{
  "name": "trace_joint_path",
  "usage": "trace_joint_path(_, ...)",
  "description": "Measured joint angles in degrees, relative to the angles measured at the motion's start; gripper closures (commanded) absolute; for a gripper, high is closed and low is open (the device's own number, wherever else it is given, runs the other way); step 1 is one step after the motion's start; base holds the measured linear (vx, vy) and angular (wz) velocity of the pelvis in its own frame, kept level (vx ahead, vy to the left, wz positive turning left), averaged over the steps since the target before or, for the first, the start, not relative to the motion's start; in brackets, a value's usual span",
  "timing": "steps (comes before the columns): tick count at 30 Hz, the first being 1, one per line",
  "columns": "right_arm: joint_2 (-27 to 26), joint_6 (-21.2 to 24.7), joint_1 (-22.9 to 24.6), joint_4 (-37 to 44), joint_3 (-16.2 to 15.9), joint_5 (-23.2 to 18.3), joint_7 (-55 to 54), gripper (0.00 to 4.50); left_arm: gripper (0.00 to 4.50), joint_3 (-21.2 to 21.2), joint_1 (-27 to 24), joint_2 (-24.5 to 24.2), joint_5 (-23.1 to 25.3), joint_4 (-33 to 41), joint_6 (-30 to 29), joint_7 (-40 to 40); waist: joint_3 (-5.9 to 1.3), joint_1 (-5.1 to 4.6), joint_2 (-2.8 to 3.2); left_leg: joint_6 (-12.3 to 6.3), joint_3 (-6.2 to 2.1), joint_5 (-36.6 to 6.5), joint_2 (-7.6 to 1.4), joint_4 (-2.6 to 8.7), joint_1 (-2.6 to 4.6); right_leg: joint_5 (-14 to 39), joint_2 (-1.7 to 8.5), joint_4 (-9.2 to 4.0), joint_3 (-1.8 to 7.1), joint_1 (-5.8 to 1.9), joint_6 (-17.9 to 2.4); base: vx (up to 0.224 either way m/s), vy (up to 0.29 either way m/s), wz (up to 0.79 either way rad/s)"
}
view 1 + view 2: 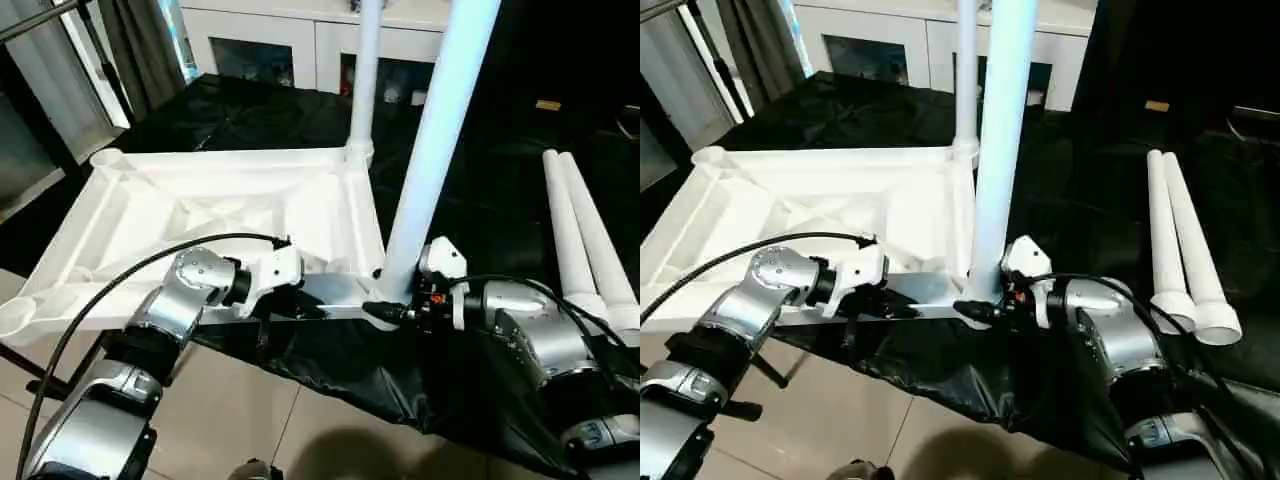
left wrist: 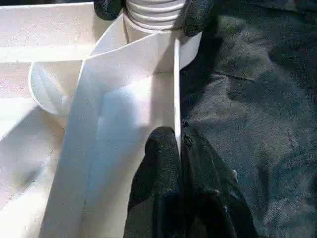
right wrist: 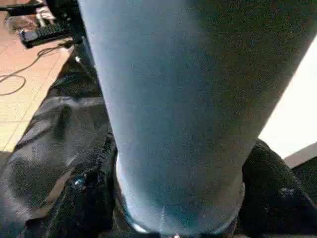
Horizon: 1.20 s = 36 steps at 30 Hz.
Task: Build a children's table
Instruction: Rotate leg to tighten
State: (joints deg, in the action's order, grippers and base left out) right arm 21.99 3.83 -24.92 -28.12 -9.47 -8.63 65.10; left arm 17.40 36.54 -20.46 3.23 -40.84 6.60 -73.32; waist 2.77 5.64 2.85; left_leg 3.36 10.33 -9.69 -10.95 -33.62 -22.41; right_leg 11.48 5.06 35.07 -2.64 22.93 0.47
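So the tabletop (image 1: 230, 215) is lying ribs-up across the middle-left of the frame on the black cloth (image 1: 480, 200), with one leg (image 1: 365, 70) already standing in the corner socket at top center. I've got the second leg (image 1: 440, 130) upright at the near corner, just right of center, and my right gripper (image 1: 395, 312) is clamped around its flared base right where it meets the socket. My left gripper (image 2: 179, 148) is pinched tight on the thin near edge wall of the tabletop to keep it from sliding. The two spare legs (image 1: 590, 240) are lying side by side over at the right. My guess at the main risk: the leg looks a bit tilted, so if I push it down off-axis it could jam or skip out of the socket. The tabletop's near edge also sits at the table edge, so a hard shove could tip or drag it on that slippery cloth.
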Motion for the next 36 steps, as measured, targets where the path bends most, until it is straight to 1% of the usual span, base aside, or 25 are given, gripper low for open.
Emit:
trace_joint_path(2,-0.37,0.02,0.1,0.0,0.09,0.0,-0.27,1.78,4.5,-0.02,0.0,0.17,-0.01,-0.01,-0.13,0.35,0.0,0.08,-0.01,0.0,0.0,0.0,0.0,-0.01,0.01,0.0,0.0,0.01,0.01,0.0,0.0,0.0,0.0,0.0)
trace_joint_path(5,-2.13,0.32,0.22,-0.47,1.07,0.8,-5.62,1.78,4.5,-0.32,0.07,1.46,0.59,-0.44,-0.64,3.98,0.0,0.03,-0.08,0.01,0.02,0.0,0.0,-0.04,0.09,-0.01,0.01,0.13,0.04,-0.02,-0.01,0.0,0.0,0.0)
trace_joint_path(8,-6.15,-0.8,-0.36,-3.35,3.66,2.99,-17.95,1.79,4.5,-0.86,1.55,4.4,2.51,-2.8,-2.26,11.04,-0.07,-0.28,-0.28,0.04,0.07,-0.01,0.05,0.04,0.32,-0.08,0.07,0.16,0.05,-0.17,-0.13,0.0,0.0,0.0)
trace_joint_path(9,-8.06,-0.73,-1.1,-4.66,4.83,3.78,-23.6,1.79,4.5,-0.9,2.45,5.72,3.29,-3.76,-3.32,13.77,-0.07,-0.48,-0.29,0.05,0.09,-0.01,0.06,0.04,0.37,-0.11,0.09,0.15,0.07,-0.2,-0.17,0.0,0.0,0.0)
trace_joint_path(11,-10.34,-0.25,-1.97,-6.26,6.35,4.3,-30.55,1.8,4.5,-1.06,3.02,7.82,3.7,-4.8,-4.38,17.36,-0.07,-0.59,-0.29,0.05,0.12,-0.01,0.12,0.06,0.4,-0.13,0.14,0.13,0.09,-0.21,-0.19,0.0,0.0,0.0)
trace_joint_path(12,-12.5,0.16,-2.54,-7.28,7.85,4.75,-36.15,1.8,4.5,-1.11,3.72,9.49,4.47,-5.64,-5.45,20.26,-0.1,-0.62,-0.27,0.05,0.12,-0.01,0.12,0.06,0.46,-0.13,0.14,0.1,0.09,-0.28,-0.19,0.0,0.0,0.0)
trace_joint_path(15,-15.08,0.76,-4.19,-9.21,9.19,5.45,-44.47,1.8,4.5,-1.11,4.44,11.92,5.55,-6.65,-6.75,24.66,-0.16,-0.56,-0.17,0.05,0.12,-0.01,0.17,0.08,0.46,-0.14,0.18,0.03,0.11,-0.34,-0.18,0.0,0.0,0.0)
trace_joint_path(18,-16.52,0.26,-4.81,-10.35,10.07,6.06,-48.64,1.8,4.5,-0.9,4.64,13.11,6.14,-7.06,-7.04,26.74,-0.2,-0.48,-0.1,0.05,0.12,-0.01,0.19,0.09,0.47,-0.14,0.2,-0.02,0.1,-0.43,-0.17,0.0,0.0,0.0)
trace_joint_path(19,-16.68,0.05,-4.88,-10.53,10.21,6.11,-49.19,1.8,4.5,-0.9,4.64,13.31,6.27,-7.1,-7.04,27.07,-0.22,-0.48,-0.07,0.05,0.12,-0.01,0.19,0.09,0.46,-0.14,0.2,-0.06,0.1,-0.45,-0.17,0.0,0.0,0.0)
trace_joint_path(20,-16.71,-0.21,-4.9,-10.66,10.22,6.12,-49.49,1.45,4.5,-0.9,4.65,13.44,6.39,-7.11,-7.03,27.28,-0.23,-0.48,-0.04,0.05,0.12,-0.01,0.21,0.1,0.46,-0.14,0.21,-0.08,0.1,-0.47,-0.17,0.0,0.0,0.0)
trace_joint_path(22,-16.75,-0.94,-4.98,-11.05,10.52,6.01,-49.39,1.45,4.5,-0.84,4.65,13.49,6.58,-7.1,-6.67,27.36,-0.23,-0.47,-0.01,0.05,0.12,-0.01,0.21,0.1,0.44,-0.15,0.22,-0.08,0.1,-0.48,-0.17,0.0,0.0,0.0)
trace_joint_path(24,-16.7,-1.47,-4.97,-11.25,10.93,5.95,-48.16,1.05,4.5,-0.75,4.63,13.24,6.59,-7.04,-6.19,26.98,-0.22,-0.47,0.0,0.04,0.12,-0.01,0.21,0.12,0.42,-0.16,0.22,-0.08,0.09,-0.47,-0.17,0.0,0.0,0.0)
trace_joint_path(26,-16.23,-1.83,-4.95,-11.24,10.85,5.85,-45.54,1.05,4.5,-0.74,4.53,12.52,6.53,-6.7,-5.79,25.82,-0.22,-0.53,-0.01,0.05,0.12,-0.01,0.19,0.16,0.36,-0.18,0.22,-0.07,0.05,-0.38,-0.16,0.0,0.0,0.0)
trace_joint_path(28,-14.72,-2.37,-4.54,-10.84,9.88,5.46,-40.76,1.05,4.5,-0.73,4.04,10.95,6.19,-5.78,-4.81,23.56,-0.21,-0.55,-0.01,0.04,0.12,-0.01,0.18,0.31,0.33,-0.19,0.21,-0.06,0.03,-0.27,-0.13,0.0,0.0,0.0)
trace_joint_path(33,-10.44,-4.36,-4.1,-10.19,6.33,4.6,-29.2,1.05,4.5,-0.82,1.7,6.74,3.69,-2.15,-2.96,15.64,-0.21,-0.51,0.03,0.03,0.12,0.01,0.03,0.5,0.2,-0.11,0.06,-0.03,-0.03,0.01,-0.05,0.0,0.0,0.0)
trace_joint_path(36,-8.4,-4.48,-3.3,-8.35,4.55,4.13,-22.19,1.05,4.5,-1.11,0.96,4.82,2.51,-1.26,-2.4,11.96,-0.17,-0.48,-0.01,0.02,0.13,0.02,0.0,0.41,0.1,-0.08,0.02,-0.06,0.0,0.08,-0.04,0.0,0.0,0.0)
